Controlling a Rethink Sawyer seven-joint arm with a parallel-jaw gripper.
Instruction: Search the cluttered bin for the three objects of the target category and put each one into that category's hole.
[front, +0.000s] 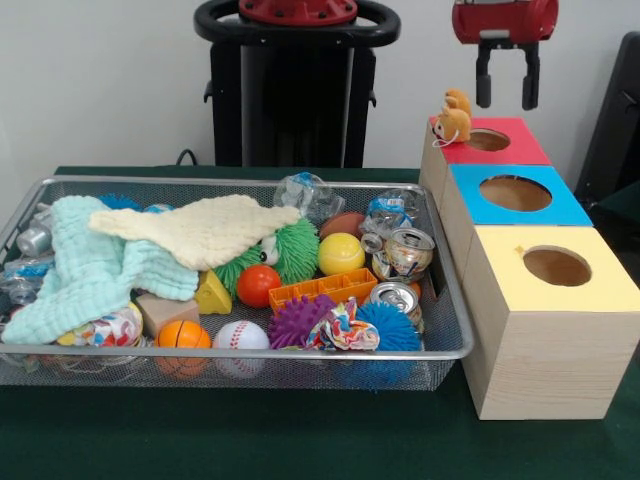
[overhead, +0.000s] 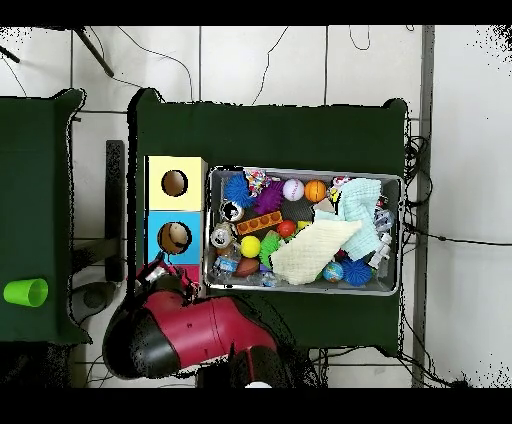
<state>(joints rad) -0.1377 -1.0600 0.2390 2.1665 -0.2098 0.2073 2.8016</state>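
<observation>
Above the red box (front: 490, 142), the fingers (front: 507, 88) hang spread apart and empty, just over its hole (front: 488, 139). Beside that hole, a tan plush animal (front: 454, 120) sits on the box's left corner. Left of the boxes, the wire bin (front: 452, 330) rests on the green bench (front: 300, 440), full of balls, cans and cloths.

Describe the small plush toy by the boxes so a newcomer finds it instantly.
Find the row of three pale wooden boxes beside the silver wire mesh tray; take the far one with the red top panel. The small tan-orange plush animal sits on that panel's corner beside the round hole, under the open gripper. It is the only toy on the boxes.
</observation>
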